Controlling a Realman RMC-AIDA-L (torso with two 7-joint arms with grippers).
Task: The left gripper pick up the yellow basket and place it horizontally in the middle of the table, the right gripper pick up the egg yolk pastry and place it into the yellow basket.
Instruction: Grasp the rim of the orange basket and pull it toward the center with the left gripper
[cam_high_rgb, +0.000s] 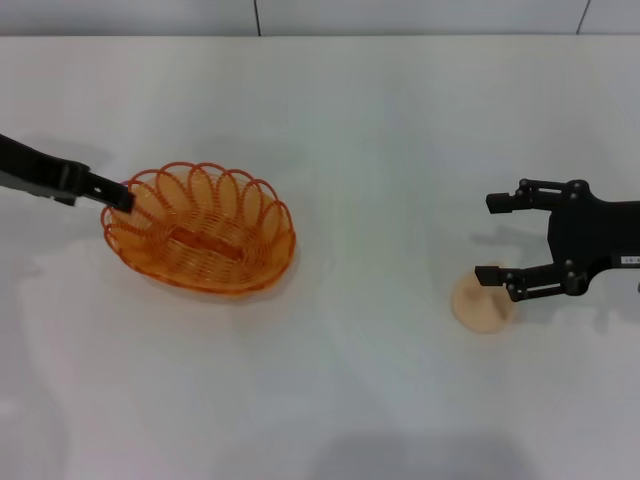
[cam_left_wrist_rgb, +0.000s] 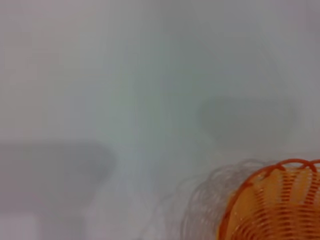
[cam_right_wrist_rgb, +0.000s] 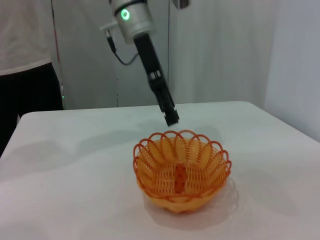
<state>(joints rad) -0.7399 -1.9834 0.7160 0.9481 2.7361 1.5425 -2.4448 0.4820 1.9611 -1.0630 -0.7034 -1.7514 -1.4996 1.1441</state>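
Yellow basket (cam_high_rgb: 200, 229) is seen resting on the worktop (cam_high_rgb: 350, 130), left of centre. Left end effector (cam_high_rgb: 118, 195) is held open at its left rim. Egg yolk pastry (cam_high_rgb: 484, 302) lies well apart, to the right. Right end effector (cam_high_rgb: 492, 236) is spread open, one finger overlapping the pastry.

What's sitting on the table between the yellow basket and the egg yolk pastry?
Nothing: in the head view, only bare white table lies between the yellow basket and the egg yolk pastry.
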